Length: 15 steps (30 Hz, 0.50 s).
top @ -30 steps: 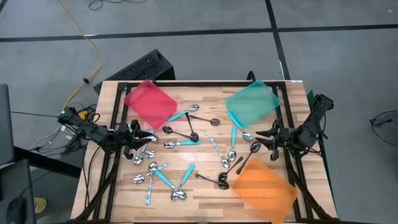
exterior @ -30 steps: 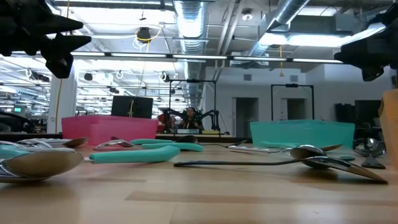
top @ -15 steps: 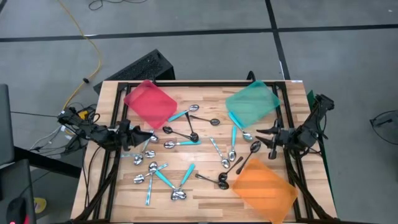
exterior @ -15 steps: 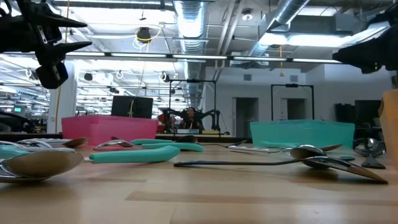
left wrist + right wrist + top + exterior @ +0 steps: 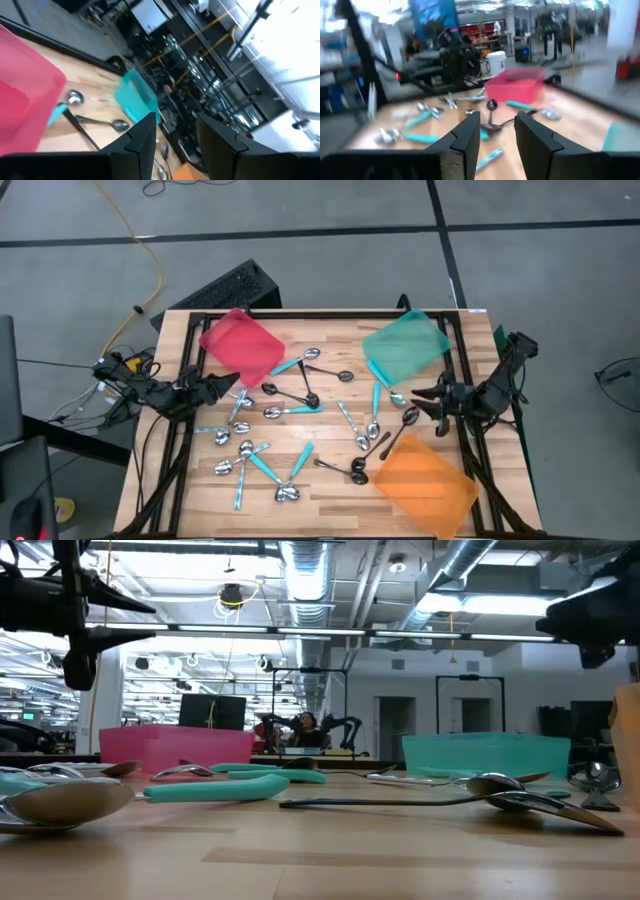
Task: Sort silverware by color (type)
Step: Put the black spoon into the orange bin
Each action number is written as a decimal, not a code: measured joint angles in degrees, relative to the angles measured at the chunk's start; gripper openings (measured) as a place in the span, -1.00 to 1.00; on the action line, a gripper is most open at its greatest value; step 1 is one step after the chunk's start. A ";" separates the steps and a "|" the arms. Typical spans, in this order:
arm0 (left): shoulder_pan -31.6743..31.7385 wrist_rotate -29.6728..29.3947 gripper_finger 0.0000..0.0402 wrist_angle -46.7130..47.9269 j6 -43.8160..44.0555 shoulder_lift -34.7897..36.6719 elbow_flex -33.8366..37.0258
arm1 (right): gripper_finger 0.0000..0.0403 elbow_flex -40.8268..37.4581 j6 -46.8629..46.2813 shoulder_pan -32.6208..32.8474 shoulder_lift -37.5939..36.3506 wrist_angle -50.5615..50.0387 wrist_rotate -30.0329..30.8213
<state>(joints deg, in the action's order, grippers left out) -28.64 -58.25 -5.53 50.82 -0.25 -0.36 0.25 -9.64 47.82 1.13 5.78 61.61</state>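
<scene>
The silverware lies scattered on the wooden table (image 5: pixel 330 505). There are shiny silver spoons (image 5: pixel 245 448), teal-handled spoons (image 5: pixel 262 468) and black spoons (image 5: pixel 355 471). My left gripper (image 5: pixel 232 383) hovers level at the table's left side, beside the red tray (image 5: pixel 240 345). It is open, with nothing between its fingers (image 5: pixel 145 132). My right gripper (image 5: pixel 418 398) hovers level at the right side, between the teal tray (image 5: pixel 405 345) and the orange tray (image 5: pixel 428 480). It is open and empty too (image 5: pixel 496 116). Both grippers stand well above the spoons in the low view.
The three translucent square trays sit at the far left, far right and near right corners. A black frame (image 5: pixel 300 315) runs along the table's far and side edges. Cables (image 5: pixel 120 380) trail off the left edge. Bare wood shows along the near edge.
My left gripper has rolled about its own pointing line and swung a little toward the red tray, moving a little toward it as well. Its fingers now stand one above the other in the low view. The spoons and trays have not moved.
</scene>
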 joint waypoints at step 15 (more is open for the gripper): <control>0.00 -5.69 -0.39 0.06 3.39 0.00 0.00 | -0.29 4.49 -22.40 -4.21 0.07 9.59 -3.74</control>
<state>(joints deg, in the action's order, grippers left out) -28.64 -63.94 -5.48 54.22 -0.25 -0.36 4.74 -32.04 43.61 1.19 15.37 57.87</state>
